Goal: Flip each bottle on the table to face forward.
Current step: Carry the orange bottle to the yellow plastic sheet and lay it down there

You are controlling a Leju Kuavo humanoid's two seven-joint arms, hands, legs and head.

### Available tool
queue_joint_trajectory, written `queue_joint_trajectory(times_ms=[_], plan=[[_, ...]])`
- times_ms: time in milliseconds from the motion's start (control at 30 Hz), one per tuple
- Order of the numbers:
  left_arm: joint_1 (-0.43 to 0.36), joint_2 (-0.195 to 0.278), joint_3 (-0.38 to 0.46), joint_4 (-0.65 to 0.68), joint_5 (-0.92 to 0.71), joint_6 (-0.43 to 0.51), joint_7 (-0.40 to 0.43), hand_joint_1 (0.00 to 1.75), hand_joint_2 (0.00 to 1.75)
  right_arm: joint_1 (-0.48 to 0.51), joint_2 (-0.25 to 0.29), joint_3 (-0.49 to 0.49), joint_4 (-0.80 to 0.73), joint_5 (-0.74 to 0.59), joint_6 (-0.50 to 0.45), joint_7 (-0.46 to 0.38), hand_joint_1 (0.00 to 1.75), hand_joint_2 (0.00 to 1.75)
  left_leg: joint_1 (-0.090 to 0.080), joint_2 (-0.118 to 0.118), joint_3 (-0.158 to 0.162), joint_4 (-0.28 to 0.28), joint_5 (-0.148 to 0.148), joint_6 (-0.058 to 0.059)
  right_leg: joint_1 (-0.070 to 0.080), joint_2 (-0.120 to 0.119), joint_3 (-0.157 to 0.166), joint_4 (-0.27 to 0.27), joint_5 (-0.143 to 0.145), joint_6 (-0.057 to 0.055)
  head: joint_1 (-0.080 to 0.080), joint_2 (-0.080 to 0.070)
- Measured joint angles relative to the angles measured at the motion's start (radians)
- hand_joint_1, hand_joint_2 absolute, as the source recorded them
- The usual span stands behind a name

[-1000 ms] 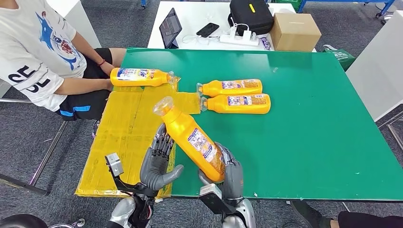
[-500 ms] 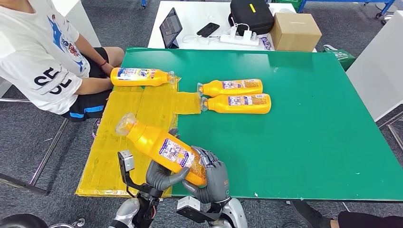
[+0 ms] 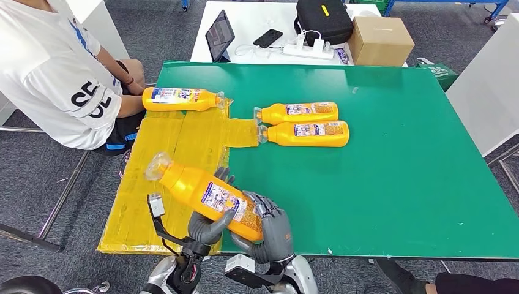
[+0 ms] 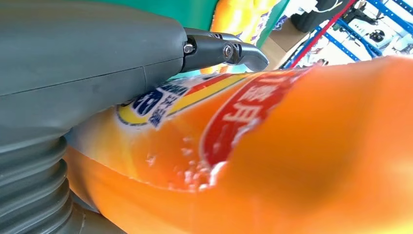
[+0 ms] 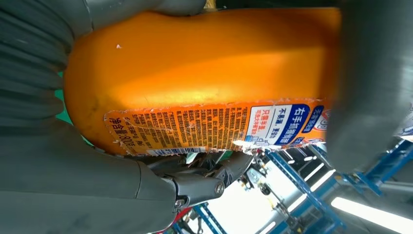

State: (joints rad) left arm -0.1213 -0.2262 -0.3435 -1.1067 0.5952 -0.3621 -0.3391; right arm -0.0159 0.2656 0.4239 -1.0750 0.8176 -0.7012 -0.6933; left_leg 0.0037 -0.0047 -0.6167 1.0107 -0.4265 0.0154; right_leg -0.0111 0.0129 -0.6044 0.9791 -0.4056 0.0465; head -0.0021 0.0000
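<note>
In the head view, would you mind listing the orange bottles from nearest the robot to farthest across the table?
Held bottle in both hands → lower bottle of the pair → upper bottle of the pair → bottle by the person.

Held bottle covers part of the left hand: fingers behind it, thumb contact visible. Bottle base hides the right hand palm. Left wrist view: bottle blurred, spills past the frame edges, label partly readable. Right wrist view: bottle neck cut off. Person beyond the left hand, head out of frame.
</note>
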Motion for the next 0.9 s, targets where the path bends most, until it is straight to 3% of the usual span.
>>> queue_joint_trajectory(times_ms=[267, 533, 667, 900], plan=[[0.0, 0.0, 0.01, 0.001, 0.019, -0.014, 0.013, 0.0, 1.75, -0.028, -0.001, 0.019, 0.066, -0.022, 0.0, -0.002, 1.75, 1.75, 0.0, 0.0, 0.0, 0.0, 0.0, 0.0, 0.0, 0.0, 0.0, 0.0, 0.0, 0.0, 0.0, 0.0], [0.001, 0.001, 0.01, 0.002, -0.072, 0.011, -0.034, 0.01, 1.75, -0.046, 0.001, 0.025, 0.101, -0.029, 0.0, -0.003, 1.75, 1.75, 0.0, 0.0, 0.0, 0.0, 0.0, 0.0, 0.0, 0.0, 0.0, 0.0, 0.0, 0.0, 0.0, 0.0], [0.001, 0.003, 0.008, 0.002, -0.094, 0.016, -0.042, 1.71, 1.75, -0.051, 0.003, 0.025, 0.111, -0.032, 0.0, -0.003, 1.75, 1.75, 0.0, 0.0, 0.0, 0.0, 0.0, 0.0, 0.0, 0.0, 0.0, 0.0, 0.0, 0.0, 0.0, 0.0], [0.001, 0.003, -0.009, 0.002, -0.16, 0.021, -0.074, 1.75, 1.75, -0.073, 0.009, 0.034, 0.153, -0.062, -0.001, -0.003, 1.75, 1.75, 0.0, 0.0, 0.0, 0.0, 0.0, 0.0, 0.0, 0.0, 0.0, 0.0, 0.0, 0.0, 0.0, 0.0]])
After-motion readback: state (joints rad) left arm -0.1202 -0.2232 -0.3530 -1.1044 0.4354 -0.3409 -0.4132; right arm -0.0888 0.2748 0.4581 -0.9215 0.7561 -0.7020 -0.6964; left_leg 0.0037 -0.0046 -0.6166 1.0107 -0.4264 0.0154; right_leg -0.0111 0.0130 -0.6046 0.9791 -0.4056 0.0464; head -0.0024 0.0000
